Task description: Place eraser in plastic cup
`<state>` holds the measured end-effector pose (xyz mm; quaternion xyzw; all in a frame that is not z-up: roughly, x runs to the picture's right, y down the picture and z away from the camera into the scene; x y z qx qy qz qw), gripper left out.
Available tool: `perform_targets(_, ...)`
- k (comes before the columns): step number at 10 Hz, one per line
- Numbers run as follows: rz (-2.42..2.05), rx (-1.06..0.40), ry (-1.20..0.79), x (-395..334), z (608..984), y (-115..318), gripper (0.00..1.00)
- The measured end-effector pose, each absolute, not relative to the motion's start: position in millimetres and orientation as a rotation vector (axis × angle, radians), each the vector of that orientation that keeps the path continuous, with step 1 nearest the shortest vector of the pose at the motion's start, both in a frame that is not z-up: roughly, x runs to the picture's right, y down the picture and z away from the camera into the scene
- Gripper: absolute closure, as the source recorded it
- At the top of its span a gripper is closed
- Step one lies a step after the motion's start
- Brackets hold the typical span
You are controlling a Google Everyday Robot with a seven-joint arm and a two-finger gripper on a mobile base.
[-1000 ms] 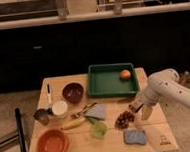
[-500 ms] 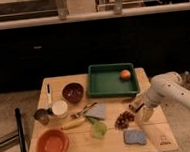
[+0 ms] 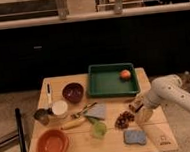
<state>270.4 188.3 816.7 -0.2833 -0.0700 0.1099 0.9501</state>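
Note:
The eraser point(image 3: 136, 105), a small tan and brown block, lies on the wooden table point(image 3: 159, 135) right of the grapes, just below the green tray's right corner. My gripper point(image 3: 143, 113) hangs from the white arm point(image 3: 170, 91) that reaches in from the right. It sits right at the eraser, partly covering it. The plastic cup point(image 3: 98, 129), pale green, stands left of the grapes near the table's middle front.
A green tray point(image 3: 109, 84) holds an orange fruit point(image 3: 125, 74). A blue-grey sponge point(image 3: 135, 136) lies at the front right. A dark bowl point(image 3: 73, 91), white cup point(image 3: 59, 108), metal cup point(image 3: 42, 116), orange bowl point(image 3: 53, 144), banana point(image 3: 72, 124) and marker point(image 3: 49, 93) fill the left half.
The arm has dipped slightly toward the table beside the eraser. The objects on the table have not moved.

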Motion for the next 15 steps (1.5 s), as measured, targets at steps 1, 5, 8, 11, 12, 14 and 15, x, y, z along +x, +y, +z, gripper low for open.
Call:
perform_targets(1,0.197,-0.571,-0.145,268,814,187,0.20)
perform_targets(5,0.062,-0.565,-0.157,262,812,189,0.20)
perform_targets(8,-0.057,-0.563,-0.171,256,813,189,0.20)
perform_targets(11,-0.180,-0.558,-0.181,251,820,184,0.20)
perform_targets(12,-0.213,-0.558,-0.191,251,825,180,0.20)
perform_targets(14,-0.257,-0.563,-0.209,252,832,174,0.20)
perform_targets(15,-0.283,-0.570,-0.217,252,835,171,0.20)
